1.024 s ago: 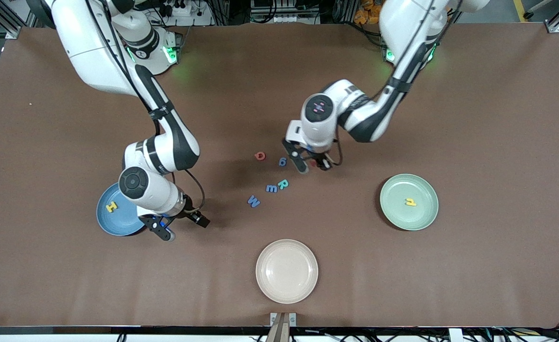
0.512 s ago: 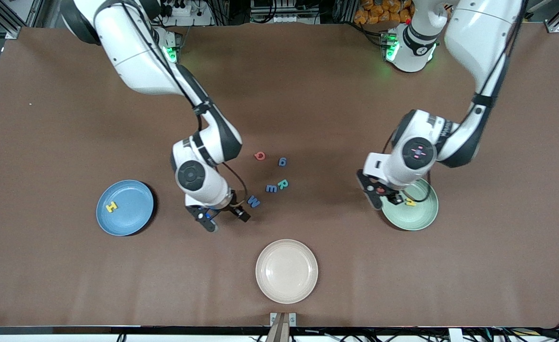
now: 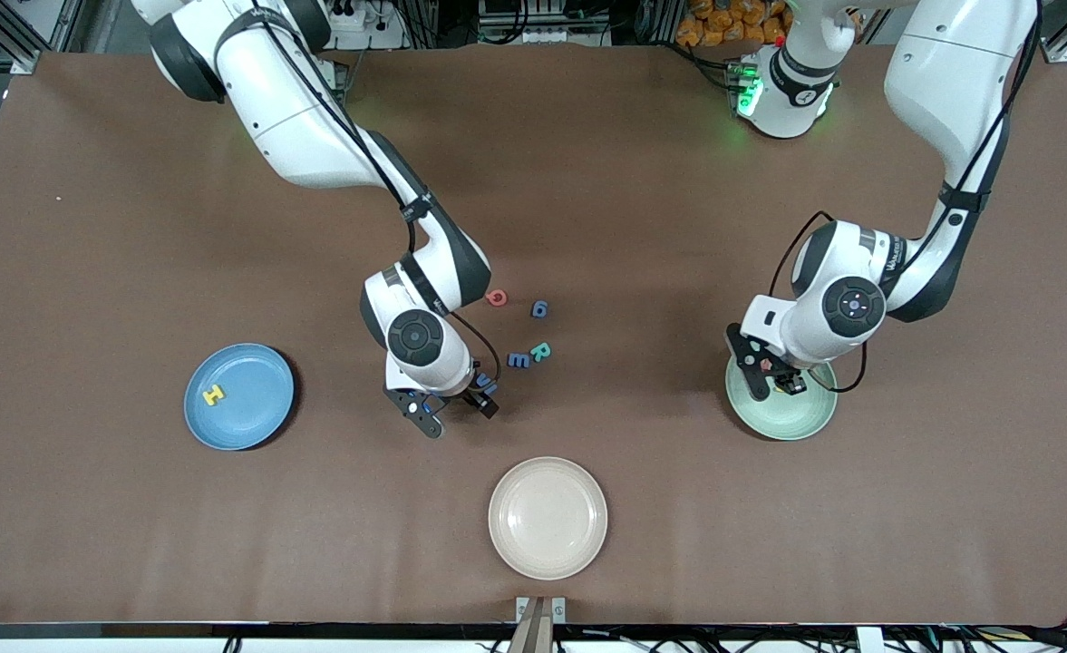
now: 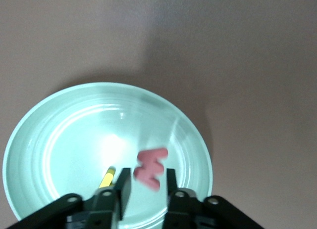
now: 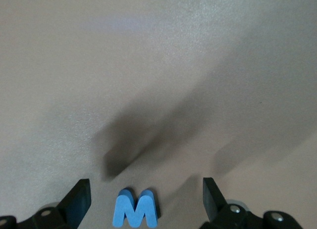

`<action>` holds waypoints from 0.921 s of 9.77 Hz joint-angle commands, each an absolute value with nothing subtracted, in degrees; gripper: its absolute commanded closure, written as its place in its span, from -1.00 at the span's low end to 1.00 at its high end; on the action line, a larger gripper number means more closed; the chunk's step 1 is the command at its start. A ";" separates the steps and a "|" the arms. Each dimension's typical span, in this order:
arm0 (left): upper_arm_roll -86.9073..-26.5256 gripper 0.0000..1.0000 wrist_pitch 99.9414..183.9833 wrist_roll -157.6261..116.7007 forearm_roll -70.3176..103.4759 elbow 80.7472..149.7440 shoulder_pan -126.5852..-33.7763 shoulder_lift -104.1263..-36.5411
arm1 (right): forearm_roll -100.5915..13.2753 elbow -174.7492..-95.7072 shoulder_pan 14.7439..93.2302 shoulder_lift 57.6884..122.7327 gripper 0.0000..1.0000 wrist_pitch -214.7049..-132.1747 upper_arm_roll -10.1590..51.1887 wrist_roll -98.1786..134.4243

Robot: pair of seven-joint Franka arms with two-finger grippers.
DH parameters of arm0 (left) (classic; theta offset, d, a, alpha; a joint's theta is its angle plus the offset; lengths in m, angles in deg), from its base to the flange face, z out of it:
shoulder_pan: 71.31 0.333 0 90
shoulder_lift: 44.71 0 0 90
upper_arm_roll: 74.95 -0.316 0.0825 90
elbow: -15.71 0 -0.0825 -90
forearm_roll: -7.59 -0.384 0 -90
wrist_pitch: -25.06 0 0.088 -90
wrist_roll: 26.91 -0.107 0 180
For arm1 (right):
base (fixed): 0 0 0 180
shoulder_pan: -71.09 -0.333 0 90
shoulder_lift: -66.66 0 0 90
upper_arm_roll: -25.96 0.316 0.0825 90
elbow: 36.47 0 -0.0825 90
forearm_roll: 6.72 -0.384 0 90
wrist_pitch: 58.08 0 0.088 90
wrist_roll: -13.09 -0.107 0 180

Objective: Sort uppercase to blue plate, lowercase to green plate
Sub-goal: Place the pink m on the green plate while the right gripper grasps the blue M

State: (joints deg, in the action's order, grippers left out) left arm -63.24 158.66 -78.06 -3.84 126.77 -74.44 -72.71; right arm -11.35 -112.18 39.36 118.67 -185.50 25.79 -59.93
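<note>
My left gripper [image 3: 773, 383] hangs low over the green plate [image 3: 782, 419]. Its fingers have parted, and the red lowercase w [image 4: 151, 168] sits loose and blurred between them above the green plate [image 4: 59, 140]. A yellow lowercase letter [image 4: 107, 177] lies on that plate, half hidden by a finger. My right gripper [image 3: 456, 413] is open over the blue W [image 5: 136, 211], which lies flat on the table between its fingers [image 5: 79, 194]. The yellow H [image 3: 213, 394] lies on the blue plate [image 3: 257, 381]. Red Q [image 3: 496, 297], blue g [image 3: 539, 309], teal R [image 3: 541, 352] and blue m [image 3: 518, 360] lie mid-table.
An empty cream plate [image 3: 547, 517] stands near the table's front edge, nearer to the front camera than the letter cluster. The brown table mat [image 3: 134, 227] spreads wide around the plates.
The left arm carried the red w from the letter cluster to over the green plate, and its fingers parted. The right arm swung from beside the blue plate to the blue W.
</note>
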 commanded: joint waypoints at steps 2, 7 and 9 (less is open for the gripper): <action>-62.91 -1.00 159.62 -80.88 -3.22 126.72 -74.82 -71.87 | -10.50 -107.40 38.22 121.94 -1.00 -184.73 25.70 -65.56; -65.11 -1.00 159.89 -80.52 -3.57 120.49 -76.40 -72.74 | -10.59 -107.40 37.07 122.21 -1.00 -184.91 25.79 -66.80; -65.72 -1.00 159.80 -81.40 -4.10 119.16 -76.32 -73.19 | -10.77 -107.40 36.90 122.21 0.58 -185.08 25.79 -67.32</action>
